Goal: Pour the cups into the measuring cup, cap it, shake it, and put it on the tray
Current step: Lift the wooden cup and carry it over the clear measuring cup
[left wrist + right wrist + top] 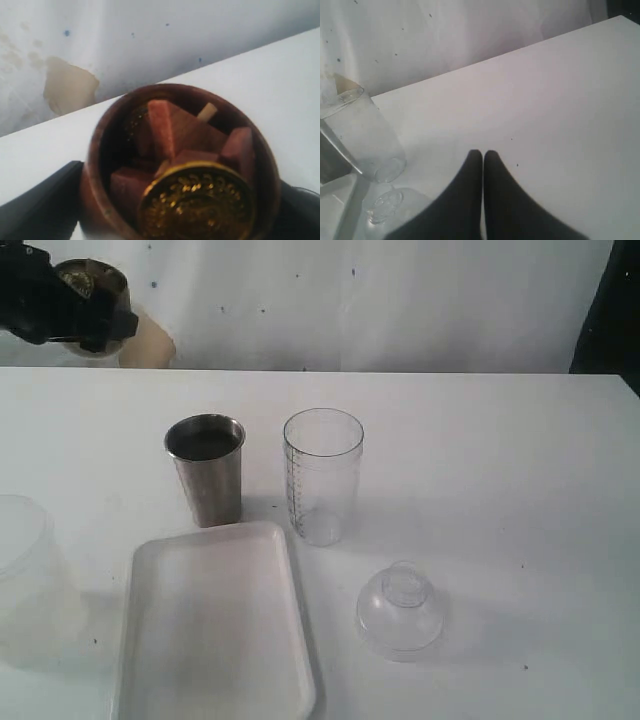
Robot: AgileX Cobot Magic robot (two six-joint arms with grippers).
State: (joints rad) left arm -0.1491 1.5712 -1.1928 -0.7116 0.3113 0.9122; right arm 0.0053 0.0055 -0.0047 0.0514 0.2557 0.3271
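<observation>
1. Exterior view is showing the left gripper [62, 306] hanging at the far left corner, seen against the white backdrop [400, 300] and above the level of the white table [500, 460].
2. Its jaws are standing wide and clasping the brown wooden cup [92, 282] between them; in the left wrist view the black fingers [45, 205] are pressing against both sides of the cup's wall.
3. The cup is carrying reddish wooden blocks [162, 130], a pale stick [206, 112] and a gold embossed disc [197, 205].
4. The steel tumbler [207, 472] is standing upright on the table, with something dark inside it.
5. The measuring cup [323, 475] is standing upright just to the right of the tumbler, apart from it, uncapped and looking empty.
6. The cap [401, 608] is resting on the table nearer the camera and to the right of the measuring cup, with its knob showing on top.
7. The tray [215, 620] is lying flat just in front of the tumbler, with nothing on it.
8. A frosted plastic container [30, 580] is sitting at the left edge, beside the tray.
9. The right gripper [483, 155] is hovering over bare table with its jaws pressed together, gripping nothing; the measuring cup and cap are lying off to one side of it.
</observation>
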